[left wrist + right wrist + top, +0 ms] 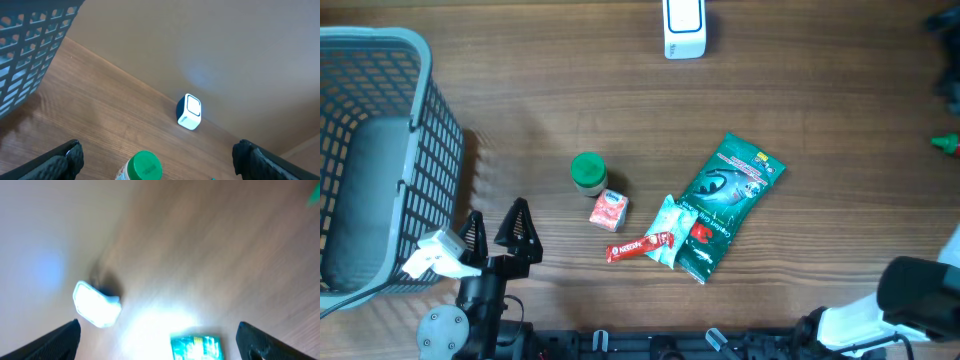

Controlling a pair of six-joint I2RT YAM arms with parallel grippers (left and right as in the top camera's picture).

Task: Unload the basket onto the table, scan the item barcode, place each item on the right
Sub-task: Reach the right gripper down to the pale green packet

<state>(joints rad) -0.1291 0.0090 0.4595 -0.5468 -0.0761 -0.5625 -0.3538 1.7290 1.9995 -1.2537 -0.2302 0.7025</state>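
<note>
Several items lie mid-table: a green-lidded bottle (588, 171), a small pink packet (609, 211), a red stick sachet (640, 246), a pale green packet (672, 230) and a large green pouch (728, 200). No barcode shows on any of them. The white scanner (683, 28) stands at the far edge. My left gripper (498, 232) is open and empty, to the lower left of the bottle. Its wrist view shows the bottle lid (144, 166) between the spread fingers and the scanner (189, 112) beyond. My right gripper (157, 332) is open and empty; its blurred view shows the scanner (96, 305) and the pouch (196, 347).
A grey mesh basket (420, 150) stands at the left, close beside my left arm, and shows again as the basket (30, 45) in the left wrist view. The right arm (910, 300) sits at the bottom right corner. A small green object (945, 144) lies at the right edge.
</note>
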